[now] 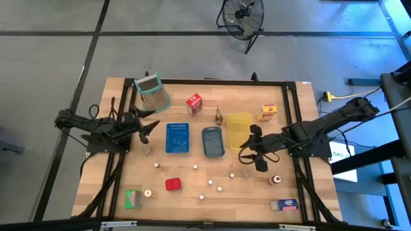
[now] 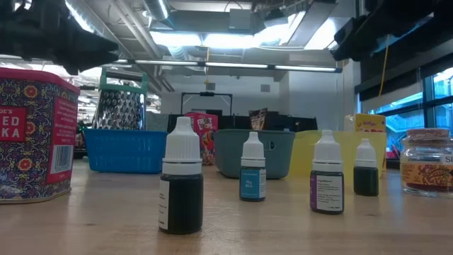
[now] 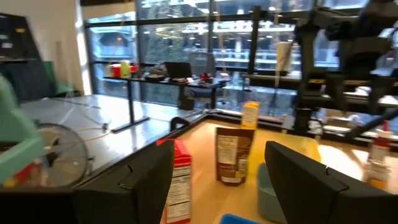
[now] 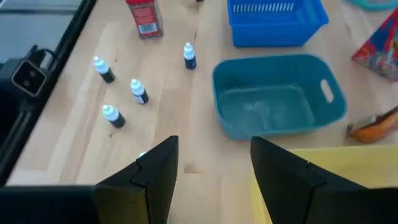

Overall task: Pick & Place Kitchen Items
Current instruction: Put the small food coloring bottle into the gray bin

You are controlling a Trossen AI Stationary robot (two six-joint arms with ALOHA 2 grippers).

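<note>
Our left gripper (image 1: 146,125) hovers with fingers apart and empty beside the blue tray (image 1: 178,138), near the box grater (image 1: 153,92). Our right gripper (image 1: 252,152) hangs likewise spread and empty by the yellow tray (image 1: 239,130). The grey-blue tray (image 1: 212,142) makes three trays. The small white-capped bottles (image 1: 196,167) lie scattered on open wood toward the near edge; the red tin (image 1: 173,185) sits among them.

Between the left jaws, which stand apart, the way is open air above the table (image 1: 115,173); just ahead stand a red carton (image 3: 180,180) and a brown packet (image 3: 233,155), blocking a level reach. Under the parted right jaws lies bare wood; ahead the grey-blue tray (image 4: 280,96) bars the path, the yellow tray (image 4: 348,180) alongside, small dropper bottles (image 4: 138,91) scattered off to one side.
</note>
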